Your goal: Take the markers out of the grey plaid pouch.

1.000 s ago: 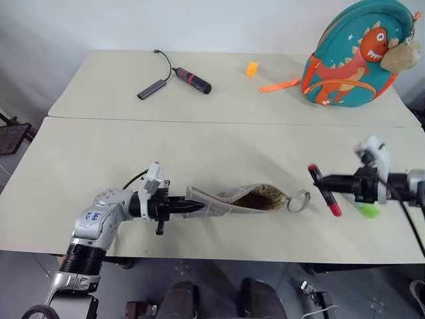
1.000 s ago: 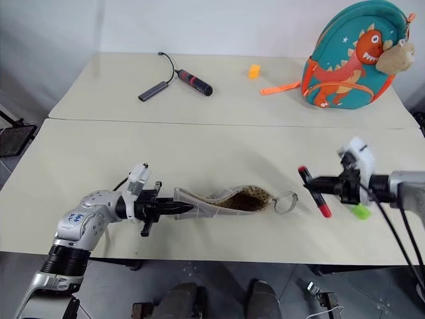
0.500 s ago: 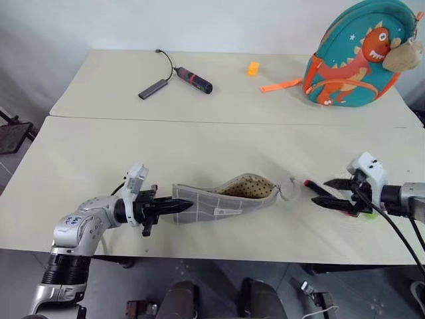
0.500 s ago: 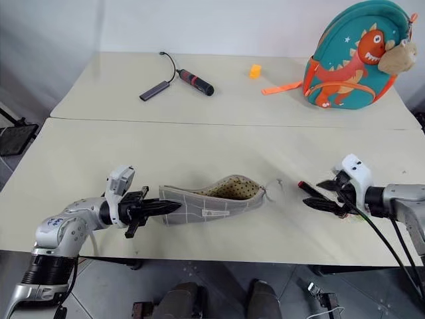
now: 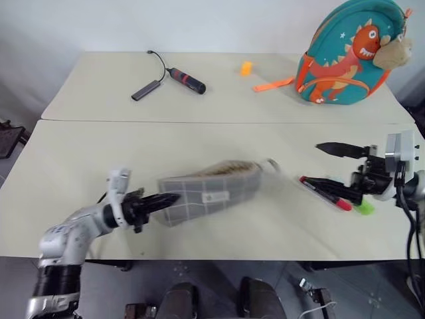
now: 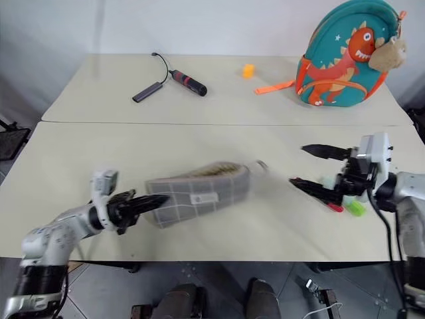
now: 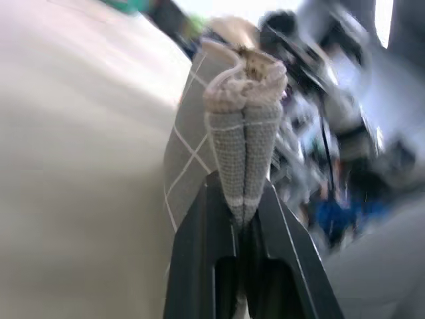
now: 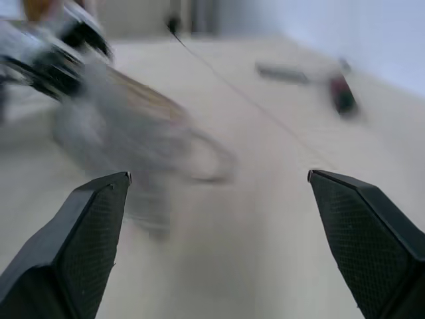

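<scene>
My left gripper [image 5: 161, 199] is shut on the left end of the grey plaid pouch [image 5: 211, 191], which stretches to the right just over the near table, its mouth and loop toward my right gripper. In the left wrist view the pouch's folded end [image 7: 244, 153] is pinched between the two fingers. My right gripper [image 6: 297, 165] hangs open, with nothing in it, to the right of the pouch. Below it lie two markers: a dark one with a red cap [image 5: 342, 203] and a lime-green-ended one [image 5: 362, 208].
On the far table stand a teal dinosaur backpack [image 5: 348, 53] with an orange strap [image 5: 272, 85], a small orange block [image 5: 246, 67], and a black-and-red cylinder with a cable [image 5: 187, 79]. A seam divides the two tables [image 5: 199, 121].
My right gripper set the red-capped marker down beside the green one, opened wide and rose. My left gripper pulled the pouch to the left.
</scene>
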You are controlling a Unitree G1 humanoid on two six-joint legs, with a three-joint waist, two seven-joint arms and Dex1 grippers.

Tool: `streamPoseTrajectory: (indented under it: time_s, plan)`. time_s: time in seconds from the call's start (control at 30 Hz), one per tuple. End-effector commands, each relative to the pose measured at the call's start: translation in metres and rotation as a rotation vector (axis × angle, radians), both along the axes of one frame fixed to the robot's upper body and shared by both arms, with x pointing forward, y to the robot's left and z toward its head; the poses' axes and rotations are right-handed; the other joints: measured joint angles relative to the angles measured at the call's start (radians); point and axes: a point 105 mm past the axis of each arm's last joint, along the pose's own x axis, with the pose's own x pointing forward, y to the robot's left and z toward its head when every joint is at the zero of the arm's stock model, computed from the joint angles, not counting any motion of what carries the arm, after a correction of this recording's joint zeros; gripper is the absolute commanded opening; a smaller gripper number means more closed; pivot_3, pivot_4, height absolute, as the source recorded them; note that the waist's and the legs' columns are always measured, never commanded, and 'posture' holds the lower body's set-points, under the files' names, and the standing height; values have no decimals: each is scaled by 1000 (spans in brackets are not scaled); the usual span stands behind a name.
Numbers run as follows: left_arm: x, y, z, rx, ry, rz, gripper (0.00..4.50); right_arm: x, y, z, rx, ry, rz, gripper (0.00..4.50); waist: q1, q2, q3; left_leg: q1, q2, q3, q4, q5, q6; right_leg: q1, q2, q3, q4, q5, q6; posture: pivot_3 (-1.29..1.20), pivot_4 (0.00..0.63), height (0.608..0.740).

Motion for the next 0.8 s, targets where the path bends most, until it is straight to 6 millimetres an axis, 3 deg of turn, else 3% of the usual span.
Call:
streamPoseTrajectory:
  time_s: [0.03, 0.07, 0.17, 0.23, 0.33, 0.43, 0.63, 0.7, 0.8]
  plan:
    - [-5, 43, 11, -132, 76, 207, 0, -20, 18, -4, -22, -102, 109, 4469, 1, 0, 0, 0, 0, 0, 0, 0, 0, 0, 0, 0, 0, 0, 0, 0, 150, 740]
    - [-5, 48, 13, -155, 81, 245, 0, -21, 18, -6, -28, -115, 108, 4469, 5, -1, 0, 0, -1, 0, 0, 0, 0, 0, -1, 1, 0, 0, 0, 0, 150, 740]
    - [-17, 78, 15, -249, 89, 443, 0, -11, -7, -11, -46, -140, 1, 4469, 13, -1, 0, 0, -3, -1, 2, -1, 2, 1, -3, 2, 0, 1, 1, 0, 150, 740]
    - [-27, 107, 10, -292, 103, 624, 0, -12, -44, -14, -68, -120, -116, 4469, 23, -2, 0, 0, -3, -1, 2, -2, 2, 1, -4, 2, 0, 1, 1, 0, 150, 740]
    - [-38, 134, 6, -343, 129, 788, 0, -25, -67, -20, -85, -106, -192, 4469, 27, -2, 0, 0, -3, -2, 2, -3, 3, 1, -4, 1, -1, 0, 1, 0, 150, 740]
    - [-39, 138, 8, -401, 146, 821, 0, -36, -66, -34, -84, -85, -193, 4469, 23, -2, 0, 0, -3, -1, 1, -3, 2, 2, -2, 1, -1, 0, 0, 0, 150, 740]
    - [-28, 133, 7, -487, 210, 840, 0, -45, -37, -56, -86, -67, -105, 4469, 17, -2, 0, 5, -2, 2, 1, -3, 1, 3, -2, 6, 1, 0, 0, 0, 150, 740]
    - [-22, 132, 8, -454, 215, 870, 540, -43, -31, -69, -85, -48, -86, 4500, 17, -3, -1, 5, -1, 3, 1, -3, 1, 3, -2, 6, 1, 0, 0, 0, 150, 740]
    - [-21, 138, 6, -375, 212, 937, 1304, -38, -29, -71, -75, -51, -90, 4500, 17, -3, -1, 6, -1, 3, 1, -3, 1, 2, -1, 7, 1, 0, 0, 0, 150, 740]
